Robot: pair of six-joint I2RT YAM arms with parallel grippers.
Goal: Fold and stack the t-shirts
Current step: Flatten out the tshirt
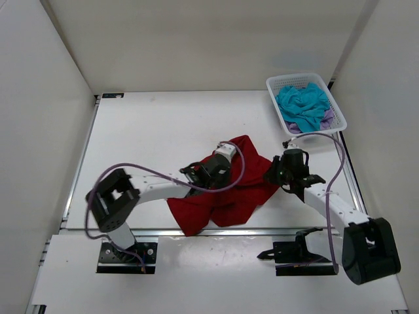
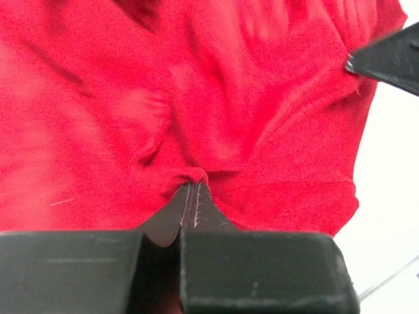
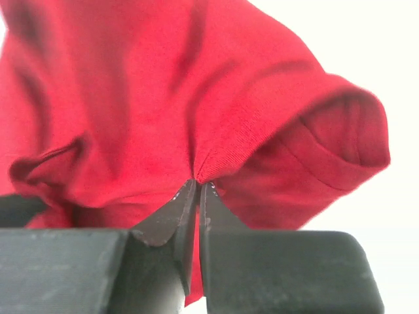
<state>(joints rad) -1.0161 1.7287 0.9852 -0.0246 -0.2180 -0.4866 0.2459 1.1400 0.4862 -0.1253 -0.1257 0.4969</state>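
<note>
Red t-shirt (image 1: 226, 196) pinched by both grippers at mid-table; white lattice basket (image 1: 292, 76) at far right corner holds the other two shirts.
Left gripper (image 2: 195, 186): jaws closed tight on a small pucker of red cloth. Right gripper (image 3: 198, 184): also clamped on a fold of the same shirt, next to a sleeve opening. The shirt lies crumpled on the white table (image 1: 150, 131), spread between the two arms. In the basket, the teal-blue t-shirt (image 1: 302, 104) is bunched on top; the lavender t-shirt (image 1: 332, 120) lies under it, showing only along the near edge. The basket stands well apart from the red shirt.
</note>
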